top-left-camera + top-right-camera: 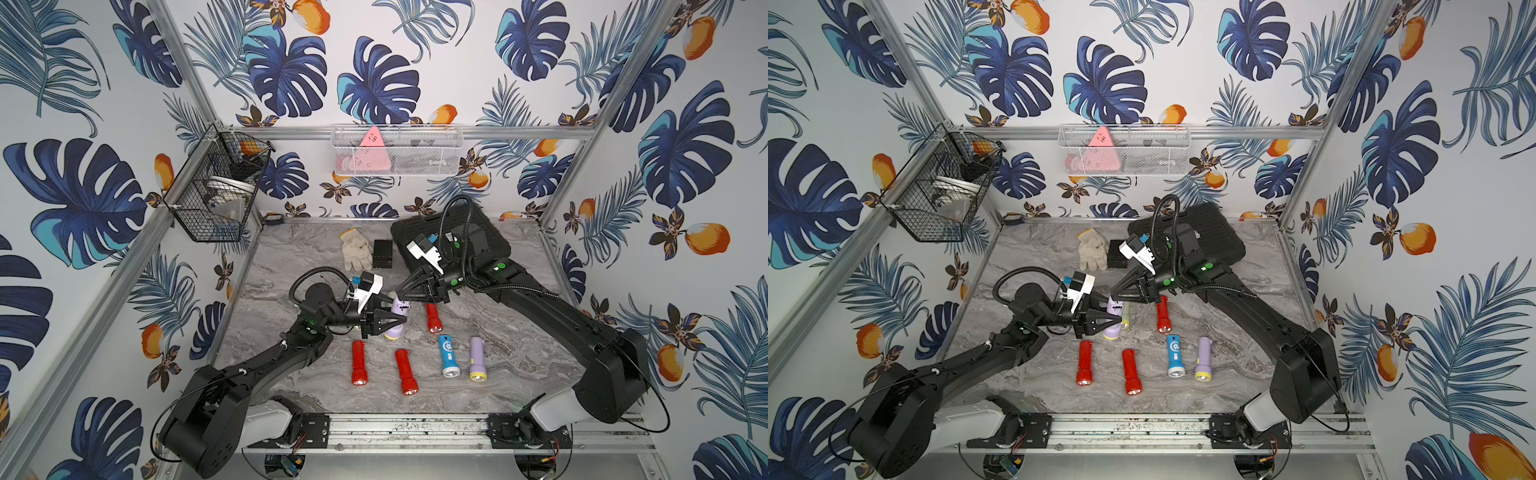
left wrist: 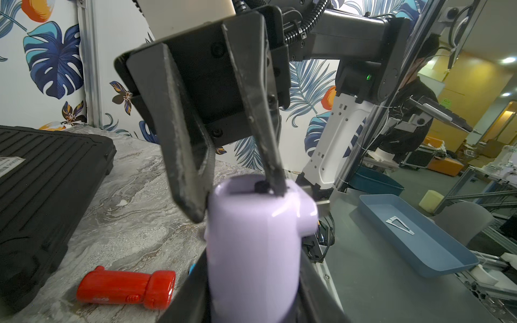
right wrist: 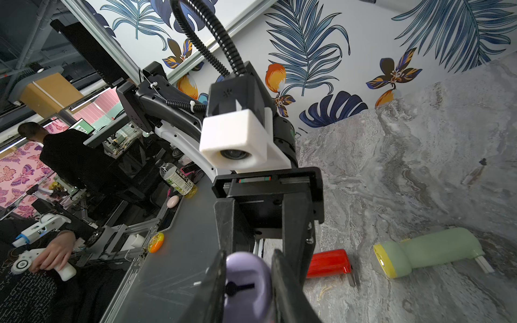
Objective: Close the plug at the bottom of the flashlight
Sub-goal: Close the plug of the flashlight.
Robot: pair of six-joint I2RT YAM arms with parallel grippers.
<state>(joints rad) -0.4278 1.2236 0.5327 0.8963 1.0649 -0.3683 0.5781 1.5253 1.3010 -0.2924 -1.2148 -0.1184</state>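
Observation:
A lilac flashlight (image 1: 395,330) (image 1: 1113,308) is held upright in the air over the middle of the table, head down and bottom end up. My left gripper (image 1: 400,320) (image 2: 251,282) is shut on its body (image 2: 251,237) from the side. My right gripper (image 1: 401,296) (image 3: 249,254) comes in nearly level from the side. Its two fingertips are at the flashlight's bottom end (image 3: 246,293), one over the end face, the other at the edge. That end face shows a dark slot with a black pivot (image 2: 260,186); the plug lies down in the slot. In the left wrist view, one right finger (image 2: 275,179) ends right beside the pivot.
Several flashlights lie around: red ones (image 1: 358,363) (image 1: 406,371) (image 1: 432,318), a blue one (image 1: 448,355), another lilac one (image 1: 477,358) and a green one (image 3: 428,251) with its plug folded out. At the back are a black case (image 1: 482,232), a small black box (image 1: 382,253) and a glove (image 1: 356,249).

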